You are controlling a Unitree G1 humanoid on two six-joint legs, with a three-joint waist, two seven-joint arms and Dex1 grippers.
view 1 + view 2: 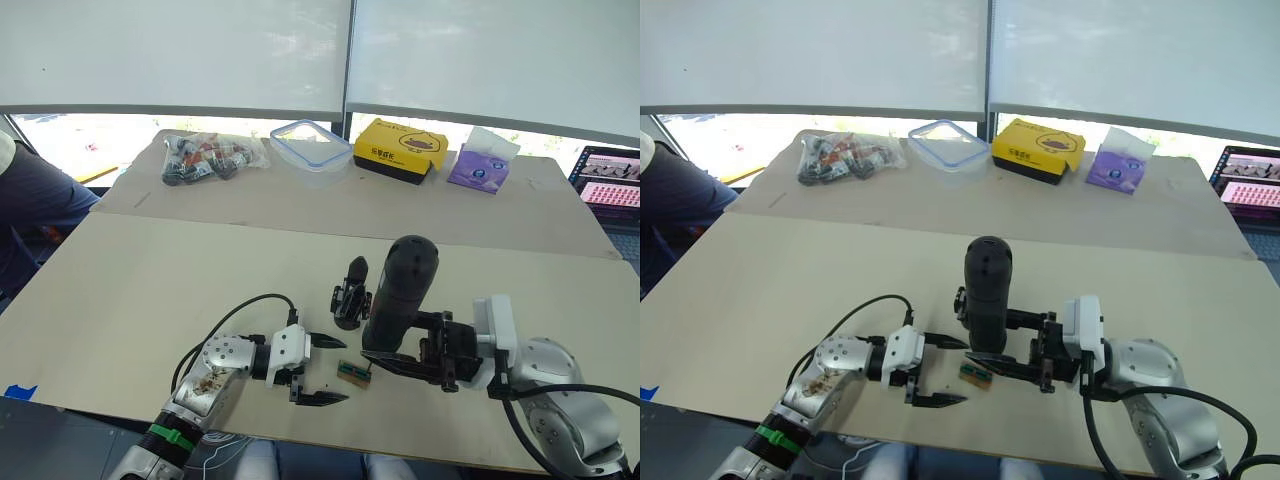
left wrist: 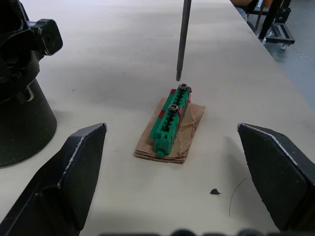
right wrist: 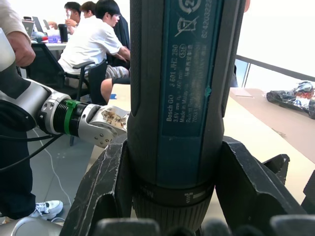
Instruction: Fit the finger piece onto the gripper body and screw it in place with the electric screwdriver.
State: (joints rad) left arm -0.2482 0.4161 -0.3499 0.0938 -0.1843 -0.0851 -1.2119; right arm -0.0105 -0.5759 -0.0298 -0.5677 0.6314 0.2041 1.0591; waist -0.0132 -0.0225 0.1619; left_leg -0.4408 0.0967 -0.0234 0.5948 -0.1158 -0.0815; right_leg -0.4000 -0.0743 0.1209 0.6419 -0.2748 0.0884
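Observation:
My right gripper (image 1: 388, 354) is shut on the electric screwdriver (image 1: 400, 292), a thick black tool held upright with its rounded end up. Its thin metal bit (image 2: 183, 39) points down, the tip just above a screw head on a small green block (image 2: 170, 124) lying on brown card. My left gripper (image 1: 336, 371) is open, its fingers (image 2: 74, 182) on either side of that block without touching it. The black gripper body (image 1: 351, 292) stands on the table just behind, to the left of the screwdriver. The finger piece is out of view as a separate part.
Along the far table stand a bag of parts (image 1: 212, 157), a clear container (image 1: 310, 143), a yellow box (image 1: 400, 150) and a purple tissue pack (image 1: 483, 165). A laptop (image 1: 608, 178) is at far right. A person (image 1: 30, 200) sits at the left edge.

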